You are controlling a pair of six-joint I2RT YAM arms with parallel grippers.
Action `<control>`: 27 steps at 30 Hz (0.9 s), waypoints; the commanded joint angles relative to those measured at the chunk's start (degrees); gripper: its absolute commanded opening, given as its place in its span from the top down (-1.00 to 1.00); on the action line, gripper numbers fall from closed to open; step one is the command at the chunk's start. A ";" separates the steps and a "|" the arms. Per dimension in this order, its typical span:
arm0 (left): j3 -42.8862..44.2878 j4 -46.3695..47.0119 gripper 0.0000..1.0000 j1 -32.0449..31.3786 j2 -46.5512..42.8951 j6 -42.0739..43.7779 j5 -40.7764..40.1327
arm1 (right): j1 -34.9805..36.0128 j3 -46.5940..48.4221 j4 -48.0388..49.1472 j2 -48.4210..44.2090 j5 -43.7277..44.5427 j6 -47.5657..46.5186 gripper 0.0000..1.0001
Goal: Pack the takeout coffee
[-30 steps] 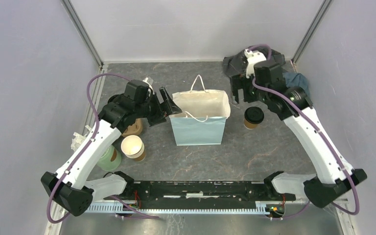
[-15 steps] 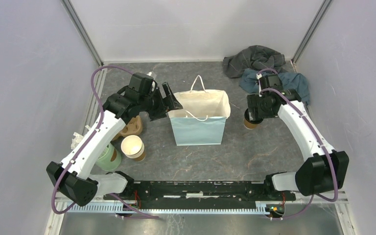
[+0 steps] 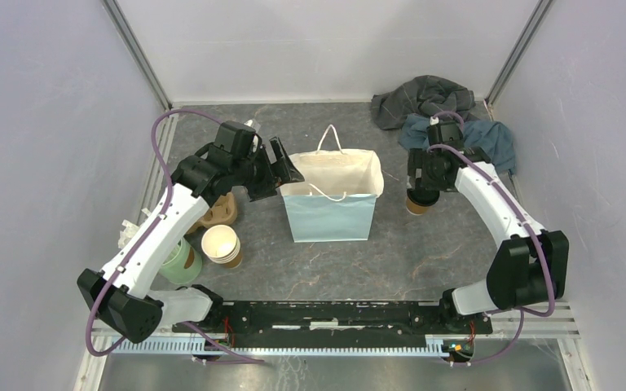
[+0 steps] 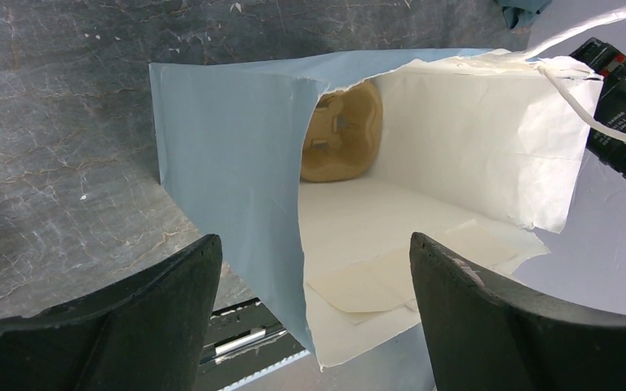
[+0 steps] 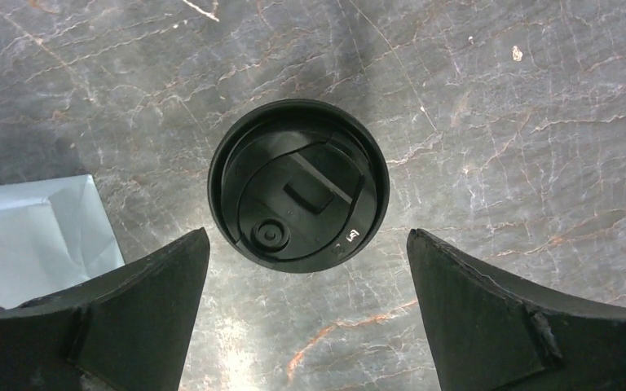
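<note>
Looking down on a dark, marbled tabletop [image 3: 424,252], two robot arms reach in from the near edge. Close to the near left corner stand a pale green cup [image 3: 181,265] and, just beside it, a stack of lidless brown cups [image 3: 222,245].

At the middle of the tabletop stands a light blue paper bag [image 3: 331,208], upright and open, with white string handles. The left gripper [image 3: 281,167] is at the bag's left rim with its fingers spread wide and nothing between them. Whether it touches the paper cannot be told. Its wrist camera looks into the white inside of the bag, where a tan moulded cardboard piece [image 4: 341,134] lies at the bottom.

The takeout coffee [image 3: 418,201] stands upright just right of the bag. It is a small brown paper cup with a round black lid [image 5: 298,186] that has a raised sip tab. The right gripper [image 3: 425,175] hangs directly above it, fingers wide apart on either side of the lid and not touching it.

In the far right corner lie a crumpled grey cloth [image 3: 424,98] and a blue cloth [image 3: 489,138].

A second ago the right gripper was over the cloths and the lid showed fully from above. It has since moved over the cup and now covers most of it. The cup, the bag and the left arm have kept their places.
</note>
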 commanded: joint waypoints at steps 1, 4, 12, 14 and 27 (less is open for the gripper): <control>1.19 1.72 -0.82 0.15 0.33 1.50 0.49 | -0.31 -2.20 6.22 -1.53 3.82 4.76 -0.96; 1.29 1.71 -0.82 0.13 0.55 1.50 0.46 | -0.32 -2.29 7.03 -0.44 4.77 4.44 -0.93; 2.09 1.70 -0.82 0.14 1.53 1.75 0.85 | -0.33 -2.27 7.94 1.41 3.11 3.13 -0.88; 2.15 1.70 -0.82 0.14 1.79 1.92 0.96 | -0.32 -3.00 8.45 1.29 2.81 3.15 -0.86; 2.15 1.71 -0.82 0.16 1.99 2.63 1.48 | -0.23 -3.22 8.55 2.46 0.96 2.09 -0.78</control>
